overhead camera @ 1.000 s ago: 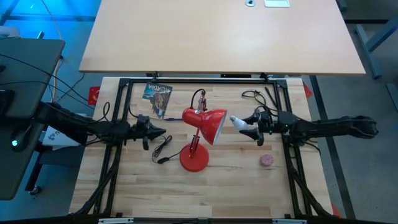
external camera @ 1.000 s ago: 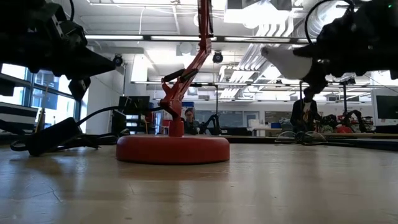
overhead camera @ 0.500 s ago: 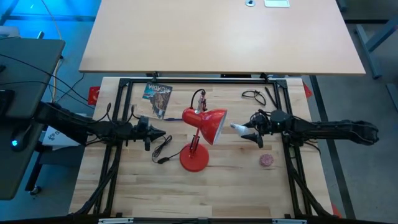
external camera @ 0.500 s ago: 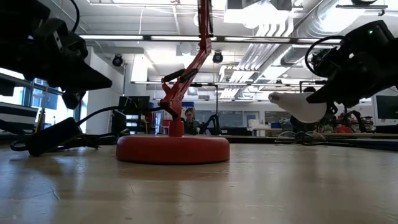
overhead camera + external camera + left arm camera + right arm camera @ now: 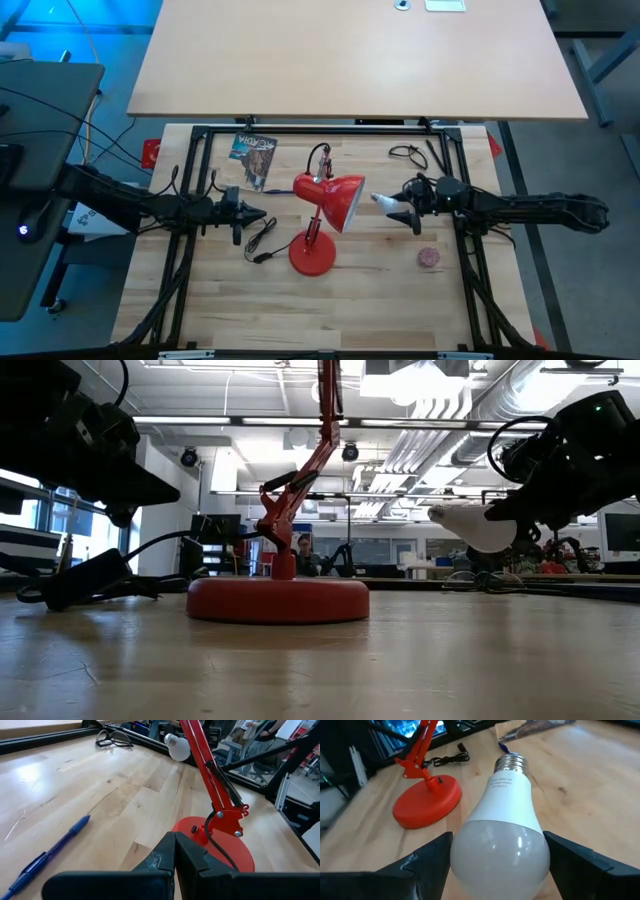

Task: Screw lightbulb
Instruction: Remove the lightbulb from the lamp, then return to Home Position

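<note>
The red lamp stands mid-table on its round base (image 5: 312,255), its shade (image 5: 340,200) tilted toward the table's right. The white lightbulb (image 5: 500,830) hangs just right of the shade's mouth, with its grey screw base (image 5: 375,197) toward the shade. My right gripper (image 5: 393,210) is shut on it. The low view shows the lightbulb (image 5: 470,525) well above the tabletop. Left of the lamp, my left gripper (image 5: 262,213) hovers shut and empty, and the left wrist view shows its fingertips (image 5: 174,842) pressed together. My right gripper pinches the lightbulb's wide glass end (image 5: 470,855) between its two fingers, one on each side. The fingers come nearly level from the table's right and lie along the bulb. The bulb is lifted clear of the table, with its screw base (image 5: 510,762) pointing ahead toward the shade.
A small pink ball (image 5: 428,258) lies near the right arm. The lamp's black cable (image 5: 262,240) and a blue pen (image 5: 45,857) lie left of the lamp base. A printed card (image 5: 253,150) and a pair of dark glasses sit near the far edge, inside the black frame.
My right gripper has sunk with the lightbulb, which now hangs lower, still beside the shade's mouth. Most of the drop came early, and it has kept still since. My left gripper has tipped its fingertips a little downward.
</note>
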`<action>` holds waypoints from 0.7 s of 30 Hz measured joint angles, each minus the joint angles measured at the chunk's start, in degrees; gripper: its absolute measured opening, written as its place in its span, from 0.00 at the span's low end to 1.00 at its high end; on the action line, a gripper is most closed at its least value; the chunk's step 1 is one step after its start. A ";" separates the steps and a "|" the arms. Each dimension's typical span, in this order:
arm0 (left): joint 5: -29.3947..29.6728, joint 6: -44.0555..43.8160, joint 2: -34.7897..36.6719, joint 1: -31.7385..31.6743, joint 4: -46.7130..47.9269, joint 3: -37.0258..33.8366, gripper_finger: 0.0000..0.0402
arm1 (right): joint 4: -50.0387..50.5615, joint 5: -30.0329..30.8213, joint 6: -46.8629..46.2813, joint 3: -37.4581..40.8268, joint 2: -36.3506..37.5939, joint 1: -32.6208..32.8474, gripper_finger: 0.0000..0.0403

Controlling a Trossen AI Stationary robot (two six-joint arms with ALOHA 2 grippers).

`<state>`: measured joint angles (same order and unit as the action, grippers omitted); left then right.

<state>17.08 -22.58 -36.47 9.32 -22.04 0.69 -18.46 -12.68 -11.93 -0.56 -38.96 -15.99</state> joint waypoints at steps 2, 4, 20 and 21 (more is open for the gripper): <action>0.00 0.87 0.00 0.00 0.00 0.00 0.00 | 0.00 0.84 2.73 0.00 0.00 0.00 0.72; 0.00 2.12 0.00 0.00 0.00 0.00 0.00 | 0.01 0.93 1.08 0.00 0.00 0.00 0.72; -0.75 7.82 0.00 0.00 -0.07 0.04 0.00 | 0.43 3.38 -4.49 -0.02 0.00 0.00 0.88; -1.29 7.82 0.00 0.00 -0.07 0.04 0.00 | 0.68 3.38 -4.19 -0.02 0.00 0.00 0.91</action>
<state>15.79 -14.76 -36.47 9.32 -22.11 0.73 -17.78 -9.30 -16.11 -0.58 -38.96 -15.99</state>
